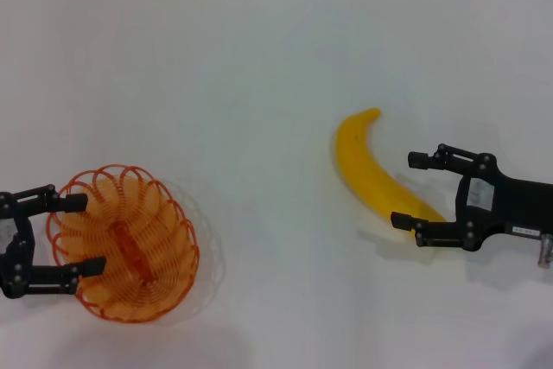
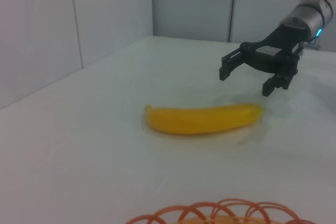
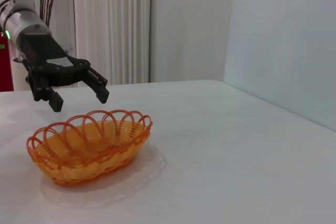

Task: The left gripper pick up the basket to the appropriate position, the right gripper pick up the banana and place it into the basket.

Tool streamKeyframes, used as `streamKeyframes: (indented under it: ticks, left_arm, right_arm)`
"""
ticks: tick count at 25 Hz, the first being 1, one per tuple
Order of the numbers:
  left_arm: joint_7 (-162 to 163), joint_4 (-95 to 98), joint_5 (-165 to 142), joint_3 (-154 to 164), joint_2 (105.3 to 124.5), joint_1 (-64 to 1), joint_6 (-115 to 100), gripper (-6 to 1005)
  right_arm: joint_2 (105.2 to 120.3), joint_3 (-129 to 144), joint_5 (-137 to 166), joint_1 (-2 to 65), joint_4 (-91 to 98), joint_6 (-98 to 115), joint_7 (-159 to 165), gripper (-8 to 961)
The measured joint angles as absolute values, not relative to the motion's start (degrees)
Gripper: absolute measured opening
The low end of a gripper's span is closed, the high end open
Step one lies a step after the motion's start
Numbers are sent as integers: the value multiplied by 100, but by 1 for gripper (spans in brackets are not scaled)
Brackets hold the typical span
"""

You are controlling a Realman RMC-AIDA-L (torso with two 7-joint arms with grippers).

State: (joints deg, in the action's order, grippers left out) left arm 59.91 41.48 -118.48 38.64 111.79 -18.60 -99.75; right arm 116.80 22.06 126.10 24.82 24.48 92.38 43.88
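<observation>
Basket: the orange wire basket [image 1: 123, 244] sits on the white worktop [image 1: 259, 84] at the near left in the head view, resting flat with its scalloped rim up. In the right wrist view the basket [image 3: 89, 145] stands alone on the worktop, nothing inside it.

Banana: the yellow banana [image 1: 373, 168] lies on its side on the worktop, right of centre and well apart from the basket. Its curve bows toward the basket side, one tip pointing away from the robot, the other lying beneath the right hand's near finger. The left wrist view shows the banana [image 2: 203, 118] flat on the surface.

Left hand: the left hand [image 1: 78, 233] is at the basket's left edge, fingers spread apart, one over the far part of the rim and one over the near part. In the right wrist view the left hand [image 3: 79, 93] hangs just above the rim and is not touching it.

Right hand: the right hand [image 1: 406, 190] is at the banana's near end, fingers wide apart and the near one over that tip, not clamped on it. From the left wrist view the right hand [image 2: 247, 80] hovers slightly above the fruit.
</observation>
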Motion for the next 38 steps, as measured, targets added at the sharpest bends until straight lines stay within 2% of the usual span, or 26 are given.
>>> streamKeyframes:
  ticks: [19, 22, 28, 30, 33, 38]
  left_arm:
    - [6442, 4363, -11710, 3819, 11165, -2016, -10142, 888]
    - [7633, 4915, -11826, 3873, 11036, -2332, -10147, 888]
    - [9878, 5840, -13163, 4864, 10484, -3563, -10195, 887]
    - [10121, 5866, -13549, 5219, 10392, -3900, -10208, 887]
    - [10070, 5976, -14041, 5572, 10463, -4212, -10197, 886]
    - [9639, 6103, -14524, 5644, 10827, -4293, -10084, 886]
  right_arm:
    - [11672, 2206, 12612, 2486, 2430, 9204, 4390, 881]
    - [11668, 2206, 12612, 2487, 2444, 9219, 4397, 881]
    - [11664, 2206, 12620, 2590, 2422, 9221, 4401, 881]
    - [11663, 2206, 12657, 2640, 2419, 9221, 4402, 881]
    - [11663, 2206, 12725, 2736, 2417, 9221, 4426, 881]
    - [11663, 2248, 12781, 2909, 2389, 9225, 4546, 881]
